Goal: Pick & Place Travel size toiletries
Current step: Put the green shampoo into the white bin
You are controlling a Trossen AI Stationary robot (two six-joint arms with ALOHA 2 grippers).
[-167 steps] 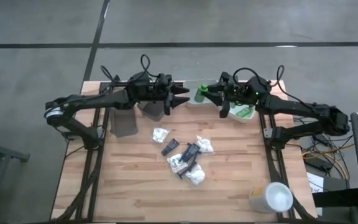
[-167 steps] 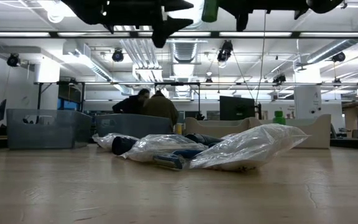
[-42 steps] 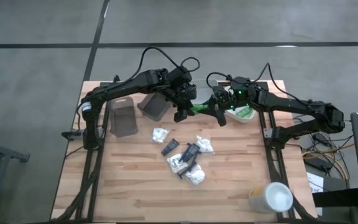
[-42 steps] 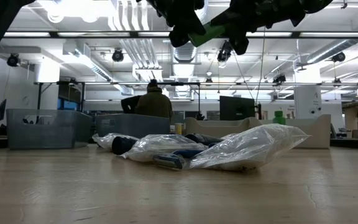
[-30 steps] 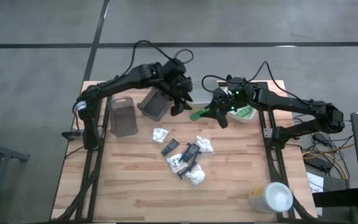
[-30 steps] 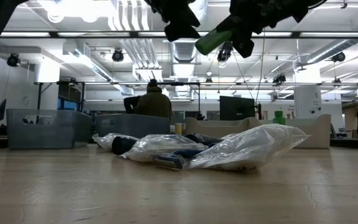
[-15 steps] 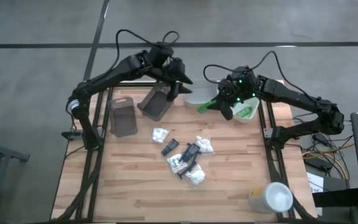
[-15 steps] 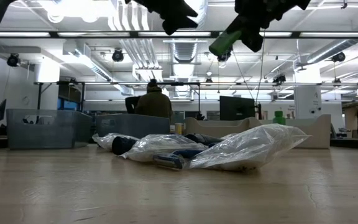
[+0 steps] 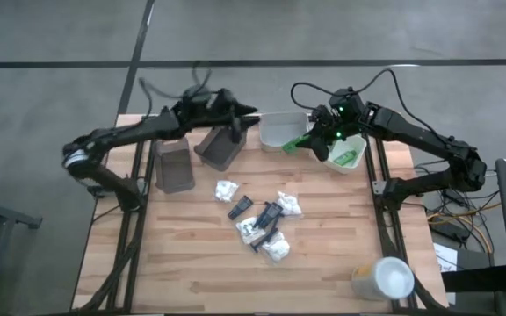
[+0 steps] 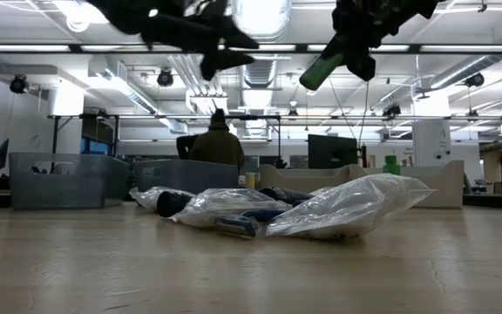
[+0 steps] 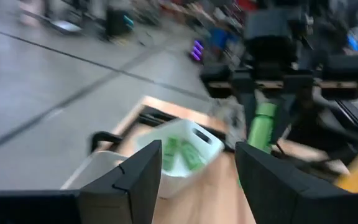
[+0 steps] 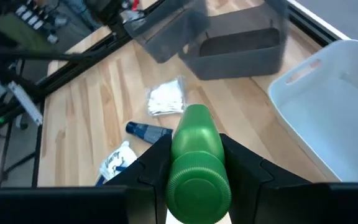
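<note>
The right hand [image 9: 316, 139] is shut tight on a green bottle [image 9: 299, 142], a little right of the middle near the top of the high view. In the right wrist view the two fingers [image 12: 157, 158] press on both sides of the bottle [image 12: 196, 155], with the cap end close to the camera. The hold looks firm so that the bottle will not slip while it is up in the air. In the low view the bottle [image 10: 322, 70] hangs high above the bench [image 9: 191, 272], tipped with one end lower.

The bottle is just beside a white tray [image 9: 278, 130] at the top middle of the high view. To the right of the hand is a white bin [image 9: 345, 158] that already has green bottles in it. It looks like the bottle is going to one of these, but which one cannot be told.

The left hand [image 9: 244, 117] is at the upper middle of the high view, above a grey tray [image 9: 220, 147]. In the left wrist view its fingers [image 11: 140, 167] stand apart with nothing between them, so it is free for another item.

A pile of toiletries [image 9: 262, 226] lies in the middle of the bench, with white packets and dark tubes, waiting to be sorted. A dark tray [image 9: 173, 167] stands at the left. A big white cup [image 9: 383, 279] stands at the lower right, away from the work.
</note>
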